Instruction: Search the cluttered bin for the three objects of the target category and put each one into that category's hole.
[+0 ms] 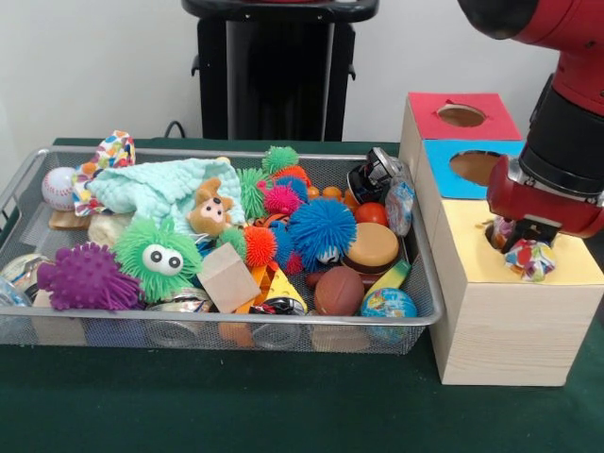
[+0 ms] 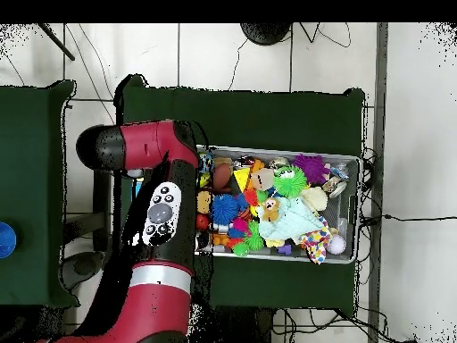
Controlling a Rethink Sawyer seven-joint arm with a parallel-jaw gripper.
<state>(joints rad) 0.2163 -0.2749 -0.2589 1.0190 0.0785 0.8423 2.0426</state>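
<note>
arm [image 1: 557, 104] in red and black descends at the right of the front view and ends over the wooden box [image 1: 514, 311], whose top carries three coloured panels: a red panel [image 1: 462, 115] with a hole, a blue panel [image 1: 477, 168] with a hole, and a yellow panel [image 1: 543, 250] nearest the camera. gripper [image 1: 521, 247] sits over the yellow panel's hole and is closed on a multicoloured knotted fabric toy [image 1: 530, 260], which hangs just at the hole's edge. judged step: depositing one target item into the yellow hole; the next move calls for centring the toy above the opening and releasing it, then returning to the bin. wire mesh bin [image 1: 38, 326] stands just beside the box and is densely filled. a similar multicoloured fabric toy [image 1: 115, 151] lies at the bin's far left corner, partly on a mint green cloth [image 1: 156, 189]; it may belong to the same category, though that is a judgement only. a third candidate cannot be identified. surrounding clutter: green fuzzy ball with eyes [image 1: 160, 255], purple spiky ball [image 1: 87, 278], blue pom-pom ball [image 1: 323, 231], toy hamburger [image 1: 373, 248], wooden block [image 1: 229, 276], baseball [image 1: 58, 187]. the cloth and piled items may hide further targets. in the overhead view the arm [image 2: 156, 232] covers most of the box.
</note>
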